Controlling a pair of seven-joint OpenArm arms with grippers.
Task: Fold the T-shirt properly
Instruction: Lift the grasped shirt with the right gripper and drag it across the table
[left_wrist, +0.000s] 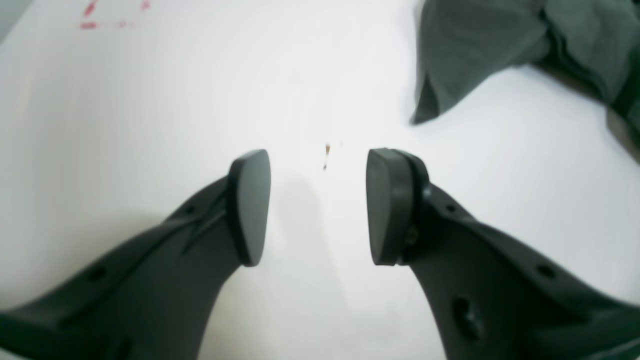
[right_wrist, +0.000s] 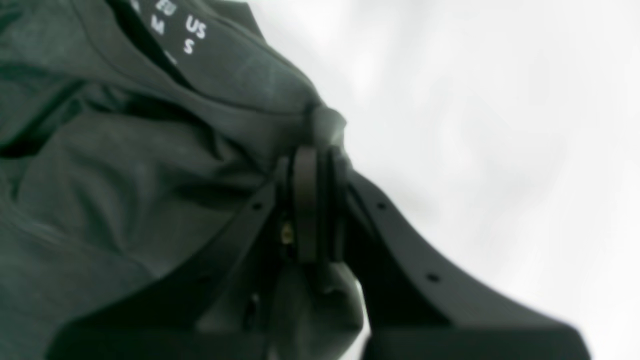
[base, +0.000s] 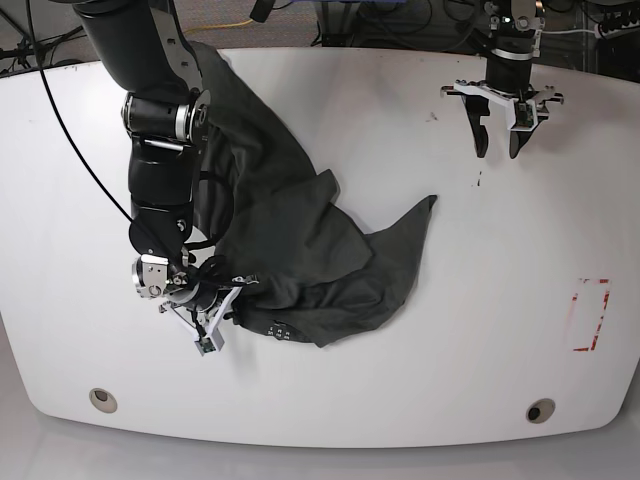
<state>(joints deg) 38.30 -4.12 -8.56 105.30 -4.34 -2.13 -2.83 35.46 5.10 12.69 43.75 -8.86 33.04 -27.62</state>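
Two arms, only one on the job. Right gripper (right_wrist: 315, 205) is clamped on a bunched bit of the shirt (base: 290, 240) near the neck; in the right wrist view a wad of cloth pokes out above the closed pads, size print (right_wrist: 175, 30) just beyond it. Left gripper (left_wrist: 317, 205) hangs over bare table (base: 420, 400), jaws apart, nothing between them, well clear of the cloth.

Shirt sits crumpled on the base view's left half of the table, part of it draped against the right arm (base: 160, 160), one pointed flap (base: 420, 215) reaching toward the centre. Not flat, so folding can't start yet. My read: the step is spreading it out.

Doing it well:
- The grip looks like a wad, maybe several layers. Can't tell how many. Lift slowly and check that only the neck edge comes up, not the whole heap.
- Pull away from the right arm so the draped part slides off instead of snagging on the joints or the cable (base: 80, 150).
- Bring the left gripper to the flap or a shoulder seam for a second hold, then tension between the two.
- Keep the cloth low while dragging; soft fabric will roll under itself if rushed.

Risk: thin pinch slipping out mid-pull.
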